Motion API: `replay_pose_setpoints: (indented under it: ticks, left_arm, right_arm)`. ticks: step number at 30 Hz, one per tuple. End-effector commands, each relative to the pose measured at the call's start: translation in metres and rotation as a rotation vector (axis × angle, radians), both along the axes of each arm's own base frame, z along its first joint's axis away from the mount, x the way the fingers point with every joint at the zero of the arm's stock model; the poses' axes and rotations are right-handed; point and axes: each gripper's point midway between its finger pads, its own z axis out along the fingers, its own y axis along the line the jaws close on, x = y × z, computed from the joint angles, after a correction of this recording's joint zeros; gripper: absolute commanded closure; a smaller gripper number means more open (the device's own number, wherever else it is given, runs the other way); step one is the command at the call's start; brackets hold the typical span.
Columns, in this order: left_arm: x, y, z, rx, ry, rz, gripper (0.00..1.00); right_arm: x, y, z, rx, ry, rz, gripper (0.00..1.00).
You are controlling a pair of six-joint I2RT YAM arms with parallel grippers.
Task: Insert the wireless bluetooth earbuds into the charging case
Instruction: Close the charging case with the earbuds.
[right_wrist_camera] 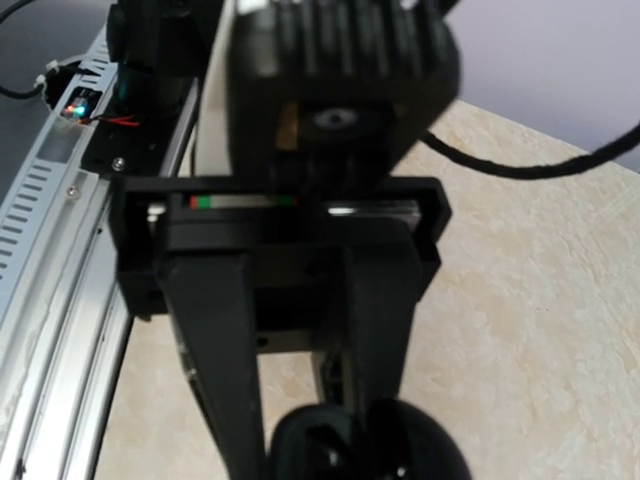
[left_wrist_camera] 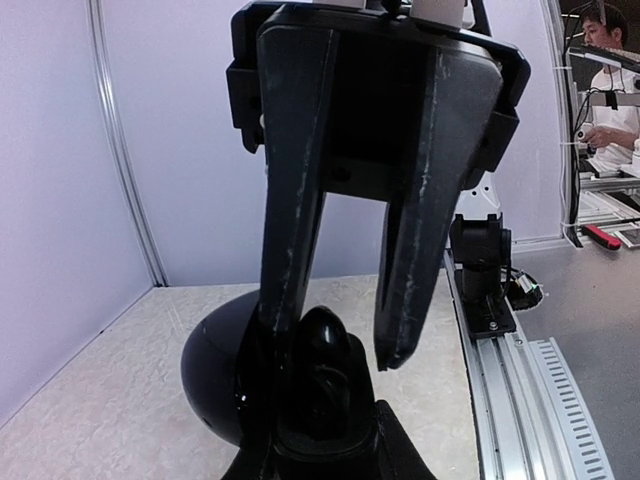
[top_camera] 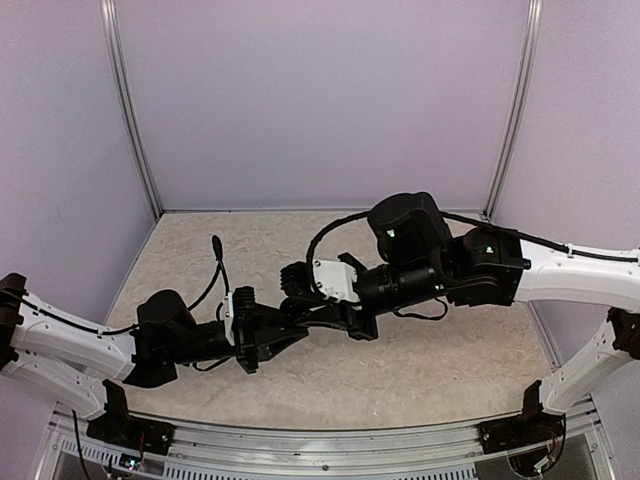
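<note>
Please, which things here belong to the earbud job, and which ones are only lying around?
Job: case, held in left gripper; right gripper close at it; buds, which I cannot make out.
Just around: rail; red thing; man in the background.

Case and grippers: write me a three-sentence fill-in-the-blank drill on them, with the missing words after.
1. The left gripper is shut on the glossy ___ case.
2. In the top view the right gripper points to the ___ across the table.
3. In the left wrist view a person sits in the top ___ corner.
Missing words: black; left; right.
</note>
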Motion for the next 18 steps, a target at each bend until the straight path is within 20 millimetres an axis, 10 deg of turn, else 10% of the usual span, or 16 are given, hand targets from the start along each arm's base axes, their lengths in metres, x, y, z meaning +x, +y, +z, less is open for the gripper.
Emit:
replay_pose_setpoints:
  ticks: [1, 9, 18]
  left_arm:
    - [0.015, 0.003, 0.016, -0.059, 0.009, 0.049, 0.94]
    - [0.015, 0.004, 0.016, -0.060, 0.012, 0.043, 0.94]
    - [0.008, 0.002, 0.021, -0.065, 0.003, 0.004, 0.94]
  right_arm:
    - [-0.030, 0.001, 0.032, 0.083, 0.014, 0.113, 0.75]
    - [-0.031, -0.013, 0.066, 0.211, 0.026, 0.098, 0.45]
    - [0.009, -0.024, 0.054, 0.213, 0.094, -0.009, 0.23]
